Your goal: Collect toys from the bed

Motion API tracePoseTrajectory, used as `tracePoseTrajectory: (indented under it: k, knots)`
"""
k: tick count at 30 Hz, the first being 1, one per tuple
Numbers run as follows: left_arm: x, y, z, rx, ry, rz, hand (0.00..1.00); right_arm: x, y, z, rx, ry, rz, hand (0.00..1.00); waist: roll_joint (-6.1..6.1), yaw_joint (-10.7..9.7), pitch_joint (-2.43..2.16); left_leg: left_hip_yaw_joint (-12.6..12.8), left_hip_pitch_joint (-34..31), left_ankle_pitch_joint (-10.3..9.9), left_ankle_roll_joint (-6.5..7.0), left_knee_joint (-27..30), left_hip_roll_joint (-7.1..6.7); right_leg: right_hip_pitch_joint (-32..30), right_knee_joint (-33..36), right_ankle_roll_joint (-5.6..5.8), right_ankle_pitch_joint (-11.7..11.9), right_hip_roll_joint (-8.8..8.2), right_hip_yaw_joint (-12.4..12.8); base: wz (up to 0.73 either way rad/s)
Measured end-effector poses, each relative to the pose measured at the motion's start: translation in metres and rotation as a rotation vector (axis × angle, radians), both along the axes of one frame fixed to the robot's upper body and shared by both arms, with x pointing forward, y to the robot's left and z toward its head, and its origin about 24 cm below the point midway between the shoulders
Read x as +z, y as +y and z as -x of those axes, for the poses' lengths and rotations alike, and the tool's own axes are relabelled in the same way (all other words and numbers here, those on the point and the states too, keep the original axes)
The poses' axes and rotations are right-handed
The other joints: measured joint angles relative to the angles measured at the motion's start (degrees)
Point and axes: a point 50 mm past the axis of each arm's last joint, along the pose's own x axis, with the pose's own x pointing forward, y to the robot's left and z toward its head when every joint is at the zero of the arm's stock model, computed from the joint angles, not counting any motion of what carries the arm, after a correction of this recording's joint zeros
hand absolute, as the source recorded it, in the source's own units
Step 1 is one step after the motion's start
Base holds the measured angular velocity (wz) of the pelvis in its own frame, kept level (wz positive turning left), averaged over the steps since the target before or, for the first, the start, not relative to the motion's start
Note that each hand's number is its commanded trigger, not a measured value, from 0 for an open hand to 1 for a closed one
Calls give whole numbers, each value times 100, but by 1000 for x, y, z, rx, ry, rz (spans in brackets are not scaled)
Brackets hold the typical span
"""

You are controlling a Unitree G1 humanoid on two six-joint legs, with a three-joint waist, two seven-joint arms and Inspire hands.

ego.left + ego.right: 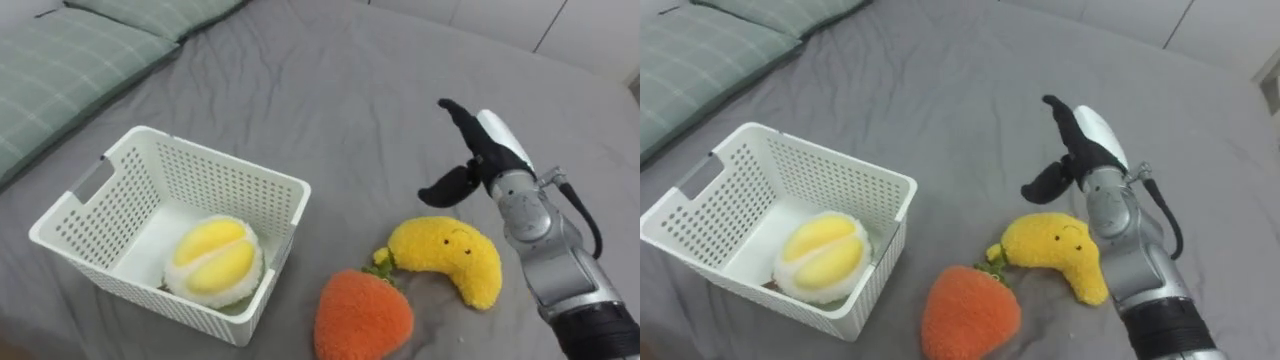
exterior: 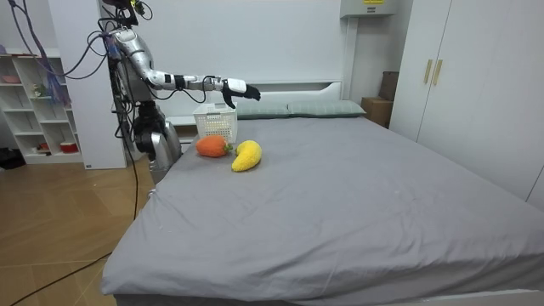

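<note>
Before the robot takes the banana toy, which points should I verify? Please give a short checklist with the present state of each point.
1. Right hand empty, fingers open: ok.
2. Hand touching the banana toy: not ok, it hovers apart from it.
3. Banana toy free of other things: cannot tell, one end lies close by the leaves of the orange toy.
4. Basket upright, with room inside: ok, one yellow-and-white toy lies in it and space remains beside it.
5. All toys off the bed: not ok, two toys lie beside the basket.
</note>
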Motion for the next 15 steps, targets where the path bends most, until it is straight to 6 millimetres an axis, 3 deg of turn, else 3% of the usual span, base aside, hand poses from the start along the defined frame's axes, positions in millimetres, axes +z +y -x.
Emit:
tracePoseTrajectory:
  k: [4,9,12,15]
  knots:
    - [-1,-1,4,-7,8,3,0,-9,-7,3,-31,34,-4,0,1,3,3,69,46,-3,3,-5,14,4,35,0,0,0,20,-9]
    - [0,1,-2,-4,-8,7,0,-22,-15,7,-89,51,-13,0,-45,7,-15,-22,-317,-32,4,162,7,-261,113,-6,7,-1,-48,10]
    - [2,2,-20,-14,-57,32,0,-36,-20,5,-133,81,-24,0,-109,143,11,-18,-754,4,-17,289,37,-694,174,-58,60,22,-40,-1]
    - [5,1,-44,-46,-118,26,0,-35,-28,-5,-195,89,-22,0,-135,214,109,-29,-1346,102,-39,431,75,-1230,172,-116,193,58,-84,1]
